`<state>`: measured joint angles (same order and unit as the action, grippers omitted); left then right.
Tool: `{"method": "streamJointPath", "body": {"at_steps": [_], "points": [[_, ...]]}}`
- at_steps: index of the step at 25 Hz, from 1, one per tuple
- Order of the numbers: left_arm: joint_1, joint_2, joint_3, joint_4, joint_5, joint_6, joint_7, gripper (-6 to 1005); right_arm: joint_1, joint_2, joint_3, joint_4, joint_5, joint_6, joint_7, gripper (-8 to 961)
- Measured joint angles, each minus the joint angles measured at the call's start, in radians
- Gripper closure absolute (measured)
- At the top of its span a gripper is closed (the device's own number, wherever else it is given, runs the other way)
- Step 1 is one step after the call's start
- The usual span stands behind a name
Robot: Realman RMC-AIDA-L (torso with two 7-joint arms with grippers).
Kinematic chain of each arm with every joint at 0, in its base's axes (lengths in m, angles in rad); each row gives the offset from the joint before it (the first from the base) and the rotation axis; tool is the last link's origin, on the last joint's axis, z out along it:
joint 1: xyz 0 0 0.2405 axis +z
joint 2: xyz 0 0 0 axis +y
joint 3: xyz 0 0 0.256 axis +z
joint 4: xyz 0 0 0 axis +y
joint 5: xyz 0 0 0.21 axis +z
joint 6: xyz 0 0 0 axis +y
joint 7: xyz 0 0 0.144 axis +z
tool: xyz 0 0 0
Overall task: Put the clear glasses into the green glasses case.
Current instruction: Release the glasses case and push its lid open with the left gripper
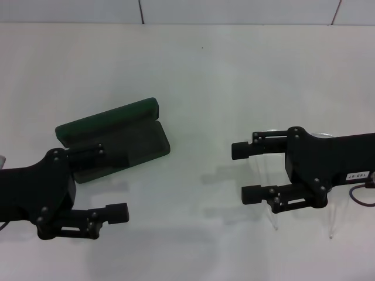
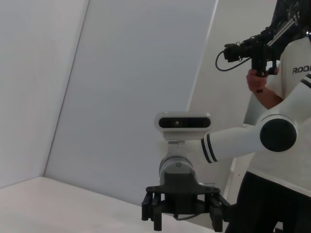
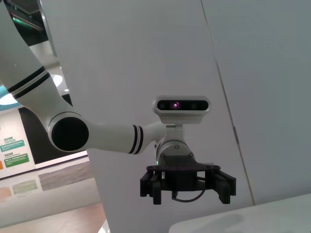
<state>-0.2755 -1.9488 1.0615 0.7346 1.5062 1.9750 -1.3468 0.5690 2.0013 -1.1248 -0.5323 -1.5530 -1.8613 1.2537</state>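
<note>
The green glasses case [image 1: 139,140] lies open on the white table [image 1: 199,76], left of centre, its lid tipped back toward the far side. My left gripper [image 1: 109,182] hovers open over the case's near left corner and hides that part. The clear glasses [image 1: 275,219] lie at the right, mostly hidden under my right gripper [image 1: 240,172], which is open with nothing between its fingers. Only the thin transparent arms and a bit of rim show past it. Each wrist view shows the other arm's gripper far off: the right gripper [image 2: 182,209] and the left gripper [image 3: 187,185].
A wall [image 1: 234,10] runs along the table's far edge. In the left wrist view a person [image 2: 279,97] holding a camera stands behind the right arm.
</note>
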Motion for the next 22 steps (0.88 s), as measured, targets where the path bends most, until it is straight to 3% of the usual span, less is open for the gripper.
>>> {"method": "streamJointPath", "body": {"at_steps": [15, 19, 22], "points": [[-0.001, -0.002, -0.036, 0.002, 0.001, -0.002, -0.002, 140, -0.009, 0.008, 0.007, 0.000, 0.008, 0.005, -0.003, 248], [0.001, -0.019, -0.111, 0.015, -0.006, 0.000, -0.023, 141, -0.010, 0.008, 0.008, 0.005, 0.007, 0.042, 0.013, 249], [0.004, -0.033, -0.225, 0.061, -0.007, -0.001, -0.118, 141, -0.020, 0.004, 0.008, 0.009, 0.005, 0.084, 0.016, 250]]}}
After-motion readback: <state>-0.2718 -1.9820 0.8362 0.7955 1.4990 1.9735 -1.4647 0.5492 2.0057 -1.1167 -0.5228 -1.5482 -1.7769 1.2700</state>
